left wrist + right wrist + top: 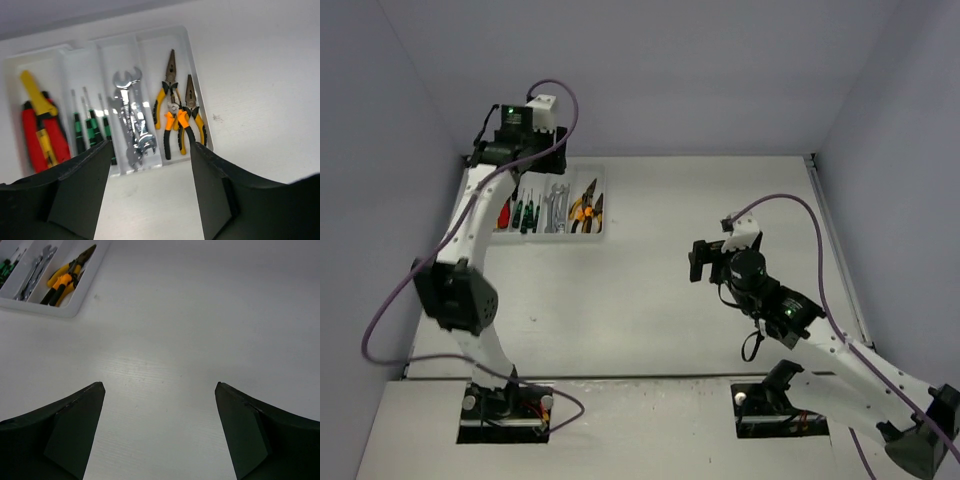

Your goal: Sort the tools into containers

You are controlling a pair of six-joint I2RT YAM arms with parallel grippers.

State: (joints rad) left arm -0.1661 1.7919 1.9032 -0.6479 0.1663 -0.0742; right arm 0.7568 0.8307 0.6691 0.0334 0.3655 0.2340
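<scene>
The white tray point(201, 102) holds all the tools I see, one kind per compartment. From left to right lie red and yellow utility knives point(40, 127), green-handled screwdrivers point(91, 127), silver wrenches point(131, 117) and orange and yellow pliers point(177, 117). My left gripper point(150, 145) hovers over the tray's near end, open, with nothing between its fingers. Over bare table at the middle right, my right gripper point(705, 260) stands wide open and empty, well away from the tray point(603, 232). The right wrist view has the pliers point(65, 280) and the tray's corner point(75, 311) at its upper left.
Grey walls close in the table at the back and on both sides. The left arm's upper part and purple cable point(480, 210) cross the tray's left end in the top view. A metal rail point(835, 260) runs along the table's right edge.
</scene>
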